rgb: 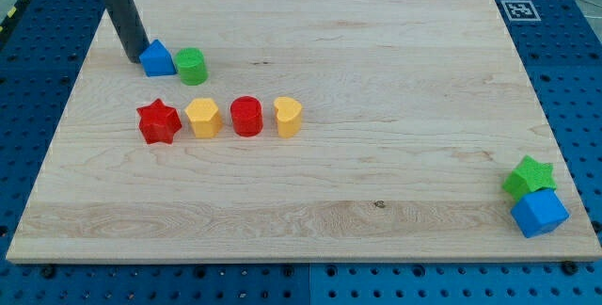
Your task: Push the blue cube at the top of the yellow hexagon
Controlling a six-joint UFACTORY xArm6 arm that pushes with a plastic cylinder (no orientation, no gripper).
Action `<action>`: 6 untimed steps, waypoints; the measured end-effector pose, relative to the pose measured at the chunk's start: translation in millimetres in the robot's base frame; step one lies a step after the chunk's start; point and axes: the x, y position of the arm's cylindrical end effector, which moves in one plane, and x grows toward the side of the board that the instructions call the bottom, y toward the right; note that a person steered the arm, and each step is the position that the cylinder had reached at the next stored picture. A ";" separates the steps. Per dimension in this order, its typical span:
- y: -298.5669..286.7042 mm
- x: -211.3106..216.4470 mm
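Note:
The blue cube [540, 212] sits at the board's bottom right corner, touching a green star [529, 177] just above it. The yellow hexagon [203, 117] stands in a row at the view's left centre. My tip [134, 57] is at the view's top left, touching the left side of a blue house-shaped block [158, 59]. It is far from the blue cube and above-left of the yellow hexagon.
A green cylinder [193, 65] touches the blue house-shaped block's right side. The row holds a red star [159, 121], the yellow hexagon, a red cylinder [246, 116] and a yellow heart [288, 116]. A marker tag [518, 9] is on the blue surface just right of the wooden board's top right corner.

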 end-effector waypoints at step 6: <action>75.8 19.8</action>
